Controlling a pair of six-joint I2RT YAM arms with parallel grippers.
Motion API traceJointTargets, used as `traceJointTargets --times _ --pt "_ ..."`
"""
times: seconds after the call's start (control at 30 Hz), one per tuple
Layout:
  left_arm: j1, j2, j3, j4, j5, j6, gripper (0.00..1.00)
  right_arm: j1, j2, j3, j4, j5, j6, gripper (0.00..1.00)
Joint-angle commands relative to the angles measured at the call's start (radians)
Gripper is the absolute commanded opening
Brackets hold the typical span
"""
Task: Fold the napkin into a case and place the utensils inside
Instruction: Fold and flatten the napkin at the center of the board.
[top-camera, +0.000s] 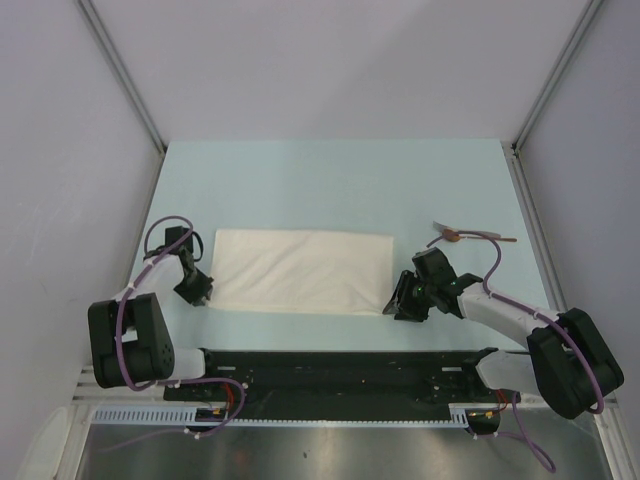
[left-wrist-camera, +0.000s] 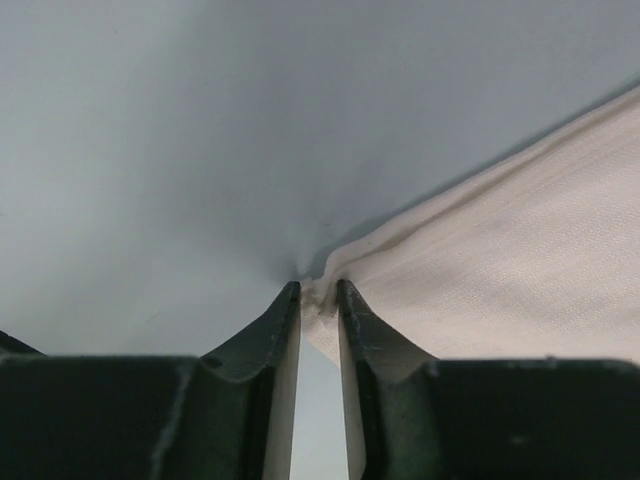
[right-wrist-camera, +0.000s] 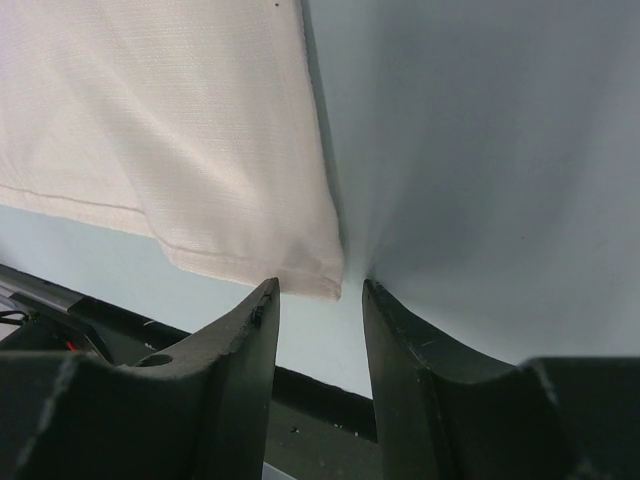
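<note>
We start with the pale blue-green table (top-camera: 300, 180), smooth and matte. On its middle lies the napkin (top-camera: 300, 268), a cream woven sheet spread as a wide rectangle. Its long axis runs left to right between the two arms, and the left wrist view shows its edge as layered. The coming move, we judge, turns on the two near corners. Each arm has one right at its fingertips, so neither arm is favoured.

The left gripper (top-camera: 197, 290) sits at the near left corner. In its wrist view the dark fingers are drawn in on a pinch of cloth that puckers between them. The right gripper (top-camera: 400, 300) sits at the near right corner with its fingers apart. The stitched, hemmed corner lies flat just ahead of the gap, not yet between them.

Smallest is the spoon (top-camera: 465, 237), with a thin brown handle and a coppery bowl. It rests at the far right, beyond the right arm and apart from the napkin.
</note>
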Motion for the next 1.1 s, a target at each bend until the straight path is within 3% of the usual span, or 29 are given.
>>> traceJointTargets --times 0.0,0.1,0.17,0.37,0.57,1.07 --pt "0.008 -0.005 -0.012 0.065 0.002 -0.023 0.20 0.007 -0.018 0.002 0.007 0.030 -0.010 0.43" --pt "0.008 -0.022 -0.008 0.055 -0.001 -0.020 0.18 0.007 -0.018 0.010 -0.001 0.028 -0.020 0.43" --pt "0.008 -0.019 0.008 0.029 -0.013 -0.019 0.28 0.006 -0.018 0.013 -0.007 0.030 -0.027 0.43" --pt "0.008 -0.040 0.052 -0.057 0.008 -0.020 0.33 0.004 -0.007 0.010 -0.003 0.027 -0.037 0.43" --pt "0.007 -0.091 0.055 -0.058 0.008 -0.020 0.33 0.006 -0.003 0.007 0.002 0.019 -0.038 0.43" --pt "0.007 0.015 0.000 0.028 0.035 -0.026 0.27 0.004 -0.021 0.002 -0.004 0.017 -0.040 0.43"
